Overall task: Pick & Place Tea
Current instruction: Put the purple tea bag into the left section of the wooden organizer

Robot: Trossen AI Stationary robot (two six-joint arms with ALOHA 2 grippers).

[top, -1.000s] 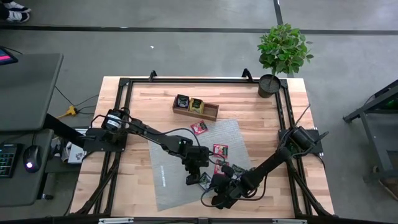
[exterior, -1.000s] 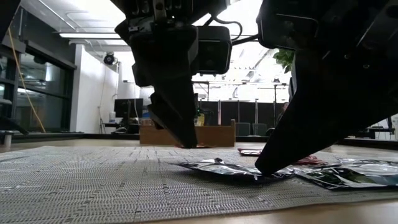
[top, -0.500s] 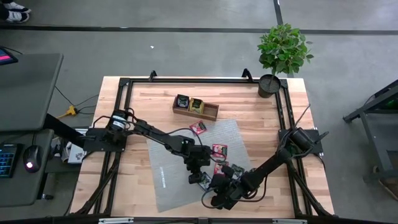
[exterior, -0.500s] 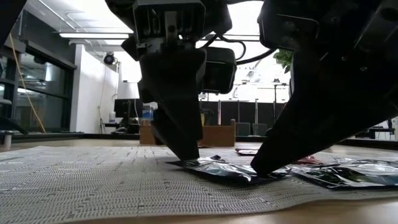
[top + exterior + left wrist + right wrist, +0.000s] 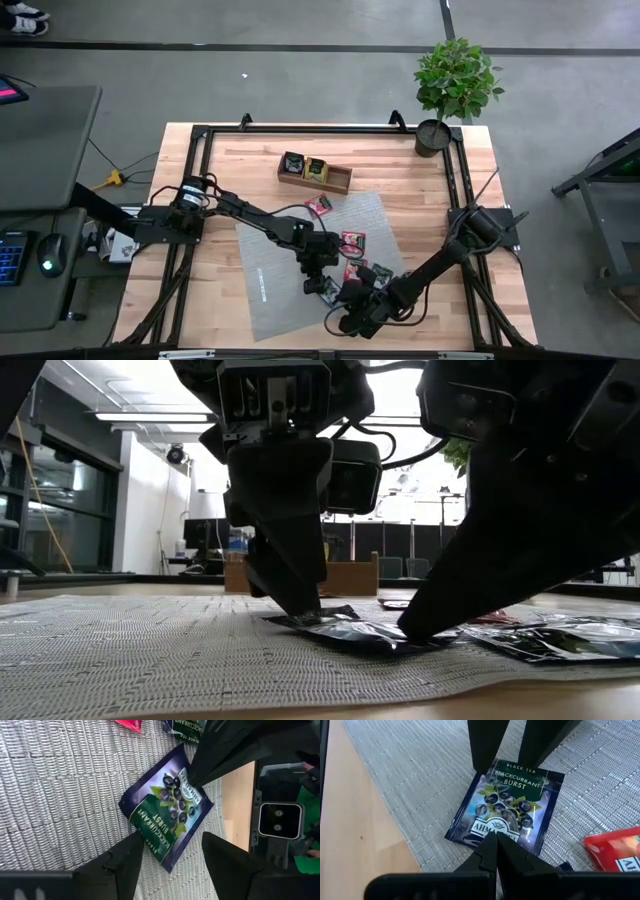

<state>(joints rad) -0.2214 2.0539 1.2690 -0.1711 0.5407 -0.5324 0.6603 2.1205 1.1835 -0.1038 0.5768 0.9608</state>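
A: Near edge of mat (image 5: 290, 290): dark sachet (image 5: 506, 810) lying flat, label up, reads blackcurrant. Pinned at one end by right gripper (image 5: 495, 845), fingers clenched tight together, tip pressing down on the foil. Likely a hold-down so the sachet cannot slide while the other arm takes it.

B: Agreed. Left gripper (image 5: 167, 857) at the opposite end, fingers spread apart, straddling that edge of the sachet, tips at mat level. Nothing grasped yet. Looks like a pinch being set up.

A: Pose: right arm stretched low across the table (image 5: 230, 160), tilted steeply in low view. Left arm reaching in, wrist angled well off straight down.

B: Just beyond: red sachets (image 5: 353, 241) and other loose ones on the mat. Farther back, tray (image 5: 314, 173), two sachets inside, third compartment seemingly bare.
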